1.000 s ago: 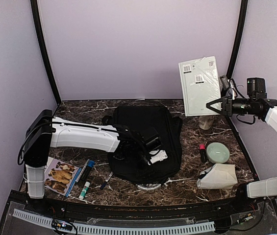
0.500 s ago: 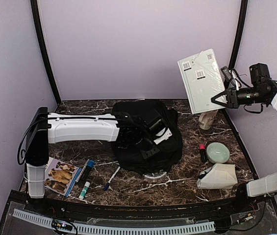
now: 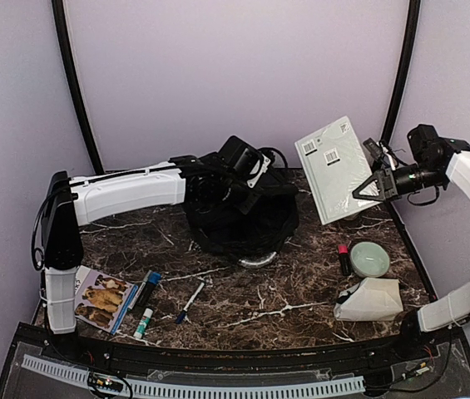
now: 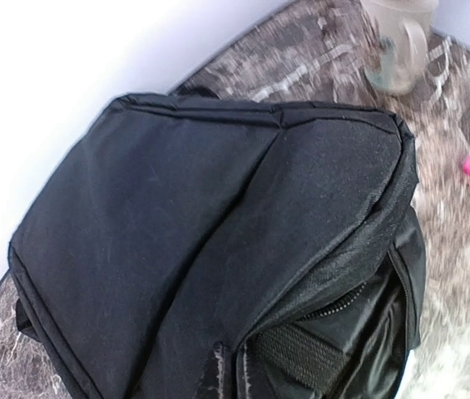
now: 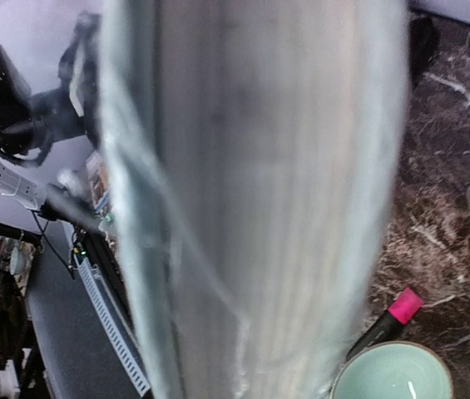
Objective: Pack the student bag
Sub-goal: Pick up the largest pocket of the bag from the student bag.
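My left gripper [image 3: 236, 173] is clamped on the student bag [image 3: 243, 224], which stands bunched at the table's [image 3: 284, 303] rear centre. My right gripper [image 3: 364, 188] pinches a notebook's [image 3: 333, 170] right edge, and the notebook is airborne just right of the bag.

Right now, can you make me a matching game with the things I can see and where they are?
Things:
1. student bag
2. pale green book
3. green bowl
4. dog picture book

Places:
A. near left corner of the table
B. held in the air by the right hand
C. beside the pink-capped pen
D. at the back, gripped by the left hand

Pairs: 1-D, 2-B, 3-C, 4-A
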